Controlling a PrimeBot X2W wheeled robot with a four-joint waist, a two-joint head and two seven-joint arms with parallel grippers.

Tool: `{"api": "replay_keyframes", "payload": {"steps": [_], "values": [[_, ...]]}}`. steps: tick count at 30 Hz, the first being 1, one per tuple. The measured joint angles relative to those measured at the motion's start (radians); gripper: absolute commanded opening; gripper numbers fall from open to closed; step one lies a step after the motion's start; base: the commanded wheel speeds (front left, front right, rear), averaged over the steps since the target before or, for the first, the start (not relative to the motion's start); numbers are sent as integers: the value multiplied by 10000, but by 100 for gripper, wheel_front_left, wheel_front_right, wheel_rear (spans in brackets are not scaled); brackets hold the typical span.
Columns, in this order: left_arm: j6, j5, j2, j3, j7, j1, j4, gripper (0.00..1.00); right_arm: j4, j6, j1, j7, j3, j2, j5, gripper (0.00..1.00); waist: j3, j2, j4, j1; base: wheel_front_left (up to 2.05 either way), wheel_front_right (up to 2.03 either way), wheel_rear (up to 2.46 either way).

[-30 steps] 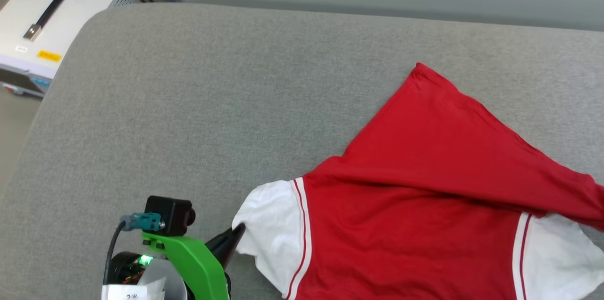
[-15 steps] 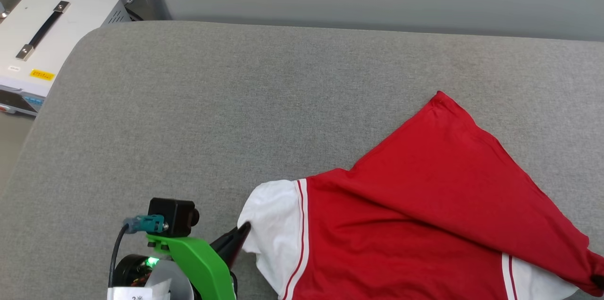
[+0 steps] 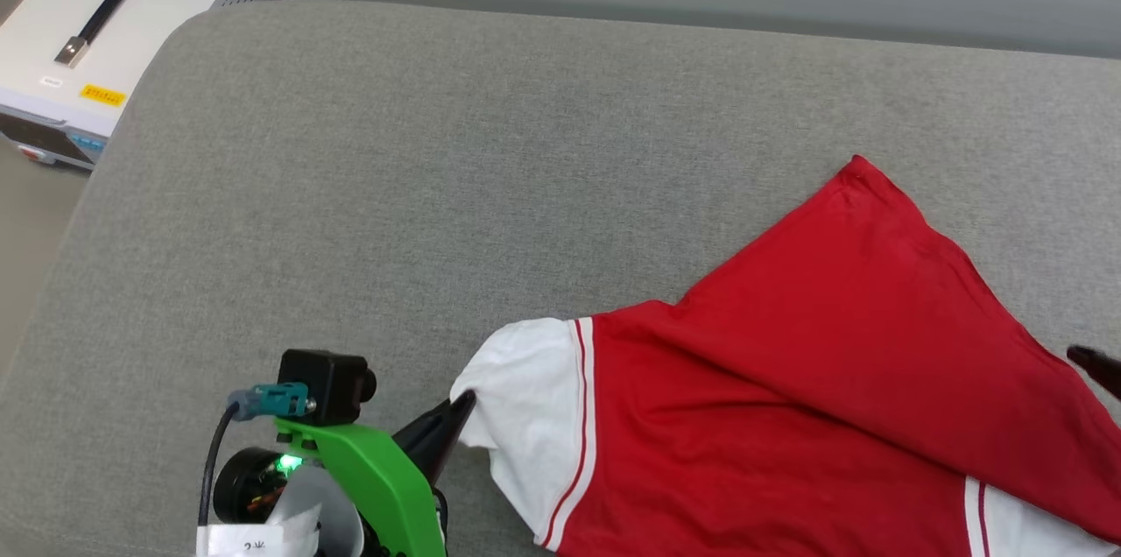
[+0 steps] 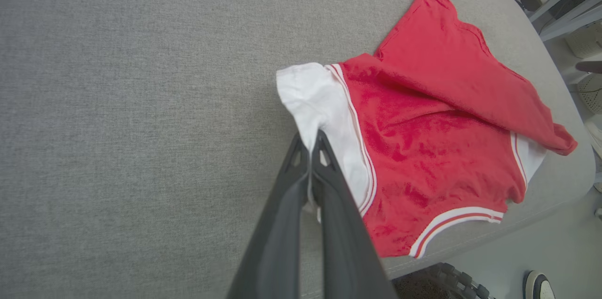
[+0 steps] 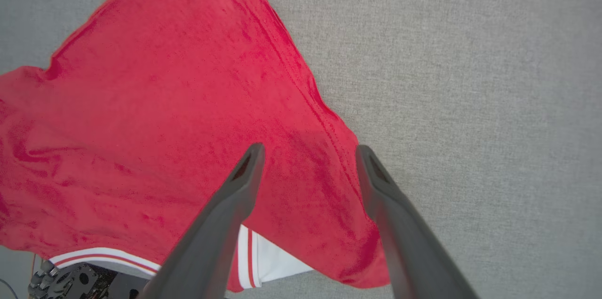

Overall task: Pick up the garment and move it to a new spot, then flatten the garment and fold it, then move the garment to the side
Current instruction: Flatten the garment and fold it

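left gripper (image 4: 310,141) is clamped on the white sleeve (image 4: 312,94), likely anchoring the garment (image 3: 788,426) for flattening; right gripper (image 5: 310,150) hangs wide, empty, over its folded-over red flap (image 5: 188,78). it lies on the grey cushion (image 3: 438,145).

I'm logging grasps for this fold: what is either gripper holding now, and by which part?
The left gripper is shut on the garment, pinching the edge of its white sleeve. The right gripper is open over it, holding nothing.
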State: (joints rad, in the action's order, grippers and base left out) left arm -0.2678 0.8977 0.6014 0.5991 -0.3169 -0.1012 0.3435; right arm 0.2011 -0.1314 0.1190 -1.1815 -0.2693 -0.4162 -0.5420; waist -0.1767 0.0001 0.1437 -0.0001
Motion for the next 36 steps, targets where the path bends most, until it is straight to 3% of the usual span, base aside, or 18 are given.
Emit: {"api": "replay_keyframes", "payload": {"steps": [5,14,24,32,33,34,35,36], "values": [[128,-79,-82,75,81,-345,190,0,58,0,1960,-479,1043,-42,207,100,-532,0,475,0,0,0,0],[568,-334,-385,464,79,-833,121,0,-2163,0,4207,-514,2002,-336,798,100,-1488,0,1246,1,0,0,0],[880,-431,-717,750,171,-1150,-155,0,-4082,0,5229,27,2573,-731,1195,100,-2270,0,2216,2,0,0,0],[965,-458,-794,857,182,-1171,-313,0,-4769,2,5391,305,3037,-1120,1258,100,-2539,0,2646,1,0,0,0],[965,-458,-794,863,182,-1171,-320,0,-4846,0,5390,305,3089,-1177,1250,89,-2553,-1,2667,1,0,0,0],[965,-456,-792,865,182,-1171,-328,0,-4905,0,5389,305,3129,-1208,1235,40,-2554,-1,2673,1,0,0,0],[965,-456,-790,863,180,-1171,-343,0,-4932,0,5386,324,3200,-1235,1220,0,-2543,-1,2670,1,0,0,0],[965,-456,-788,859,180,-1172,-349,0,-4949,0,5381,345,3250,-1258,1185,0,-2530,0,2666,1,0,0,0]]}}
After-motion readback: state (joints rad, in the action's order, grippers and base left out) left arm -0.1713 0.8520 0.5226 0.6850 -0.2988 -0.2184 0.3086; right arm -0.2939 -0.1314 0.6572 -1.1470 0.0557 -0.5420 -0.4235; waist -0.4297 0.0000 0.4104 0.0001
